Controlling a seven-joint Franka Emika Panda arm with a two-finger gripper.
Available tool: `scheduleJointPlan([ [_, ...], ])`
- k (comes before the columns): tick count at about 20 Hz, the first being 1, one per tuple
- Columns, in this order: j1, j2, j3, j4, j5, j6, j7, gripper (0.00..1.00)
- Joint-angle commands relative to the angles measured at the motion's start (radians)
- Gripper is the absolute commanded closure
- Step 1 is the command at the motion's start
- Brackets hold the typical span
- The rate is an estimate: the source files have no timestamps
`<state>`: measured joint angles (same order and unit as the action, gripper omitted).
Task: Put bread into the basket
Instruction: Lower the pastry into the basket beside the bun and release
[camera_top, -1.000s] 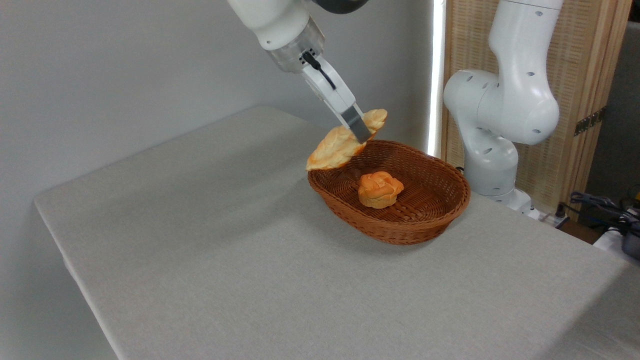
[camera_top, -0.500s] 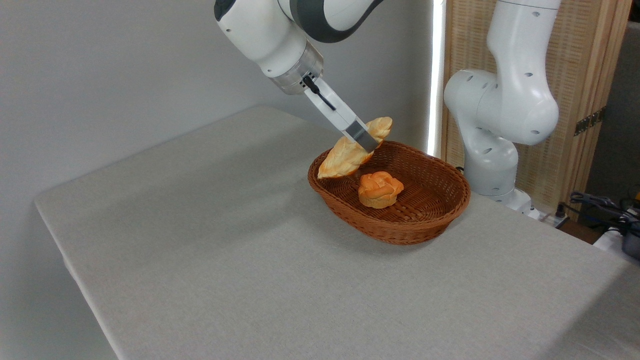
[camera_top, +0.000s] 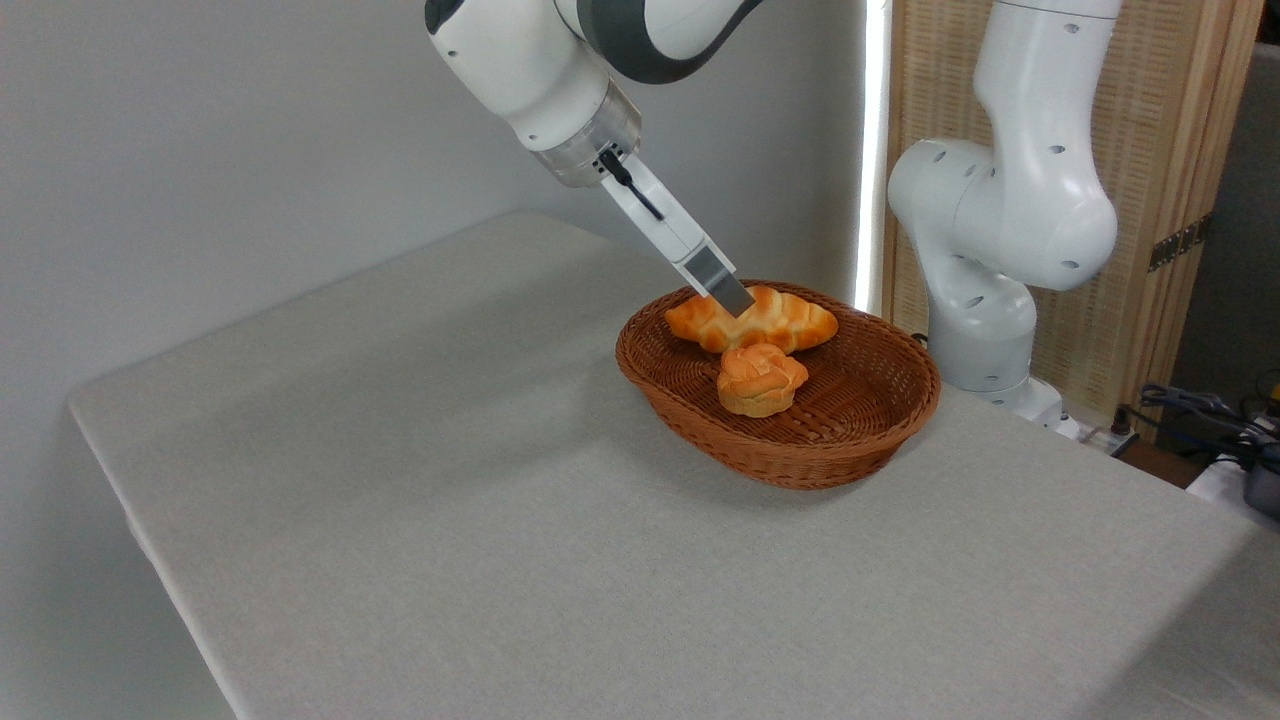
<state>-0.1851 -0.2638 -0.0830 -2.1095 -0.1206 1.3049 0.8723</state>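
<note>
- Pincer (camera_top: 735, 297) comes in slanted from upper left; its tip sits right on top of the bread (camera_top: 752, 320), about mid-length.
- Only one flat grey finger (camera_top: 722, 284) shows from here, the other is hidden behind it. The pincer is open and has let go of the bread.
- Bread's long axis runs roughly left-right across the pic, i.e. crosswise to the finger, w/ one end sticking out each side of the tip. Ridged top faces up.
- Bread looks laid down inside the basket (camera_top: 830, 455), along the far side, just under the pincer tip. Seems to rest on the weave and the back slope, though contact underneath isn't visible.
- Small round bun (camera_top: 760, 378) is below and a bit toward the camera from the pincer, touching or nearly touching the bread's near edge. Also in the basket, near the middle.
- Basket holds those 2 items only; it stands on the desk (camera_top: 420, 480), toward the far right part.
- Judgement: placing looks as good as done. The pincer is open, so next is pull back along its own slant, up and left.
- Risk: a sticky finger could drag the bread up the back rim on the way out.
</note>
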Motion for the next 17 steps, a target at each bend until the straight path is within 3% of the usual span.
scheduleJointPlan([
  [1, -0.007, -0.003, 0.017, 0.06, 0.002, 0.095, -0.007, 0.0],
  [4, 0.006, -0.002, 0.026, 0.112, 0.035, 0.226, -0.009, 0.0],
  [8, 0.007, 0.026, 0.089, 0.155, 0.062, 0.387, -0.019, 0.0],
  [11, 0.007, 0.07, 0.095, 0.18, 0.064, 0.451, -0.044, 0.0],
  [15, 0.001, 0.109, 0.08, 0.181, 0.064, 0.52, -0.185, 0.0],
  [17, -0.002, 0.113, 0.08, 0.181, 0.059, 0.539, -0.197, 0.0],
])
